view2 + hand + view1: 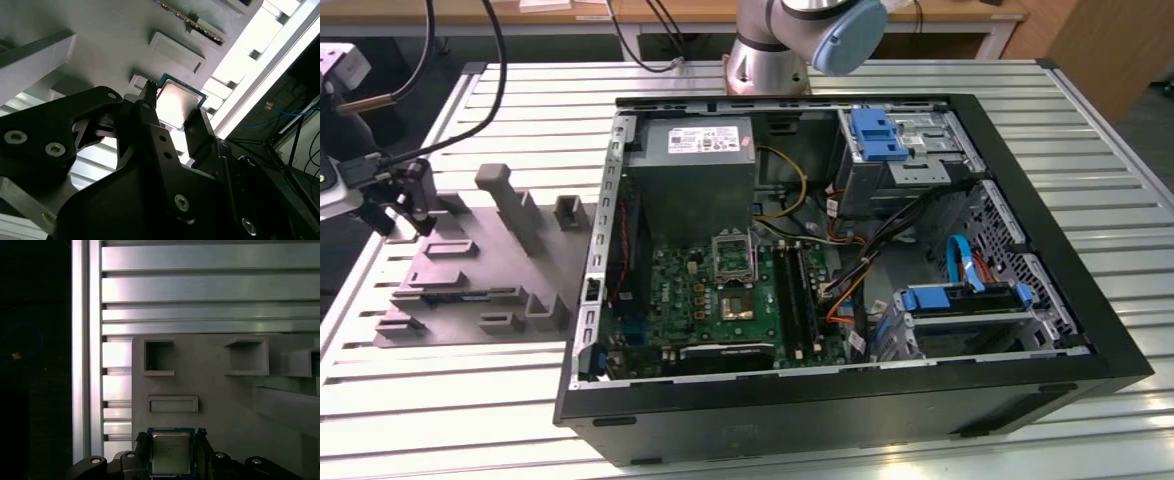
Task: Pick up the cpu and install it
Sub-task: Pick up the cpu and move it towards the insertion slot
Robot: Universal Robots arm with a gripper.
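Gripper (pixel 171 442) is clamped on the cpu (pixel 171 454). In both wrist views a black finger (pixel 196 131) bears on each of two opposite edges, with no gap seen. The cpu is near the outer edge of the tray (pixel 225 405), on the side away from the computer case (pixel 854 250). It hangs above the tray.

Step in hand, by my reading, is the pick-up. To do it well:
- Contact on the rim only.
- Chip flat and centred between the fingers; a tilted hold looks likely to slip.

Materials:
- Cpu: square, smooth pale metal top that catches glare, thin green rim.
- Tray: matte grey moulded plastic with square pockets and raised blocks.
- Bench (pixel 200 290): ribbed bright aluminium slats.
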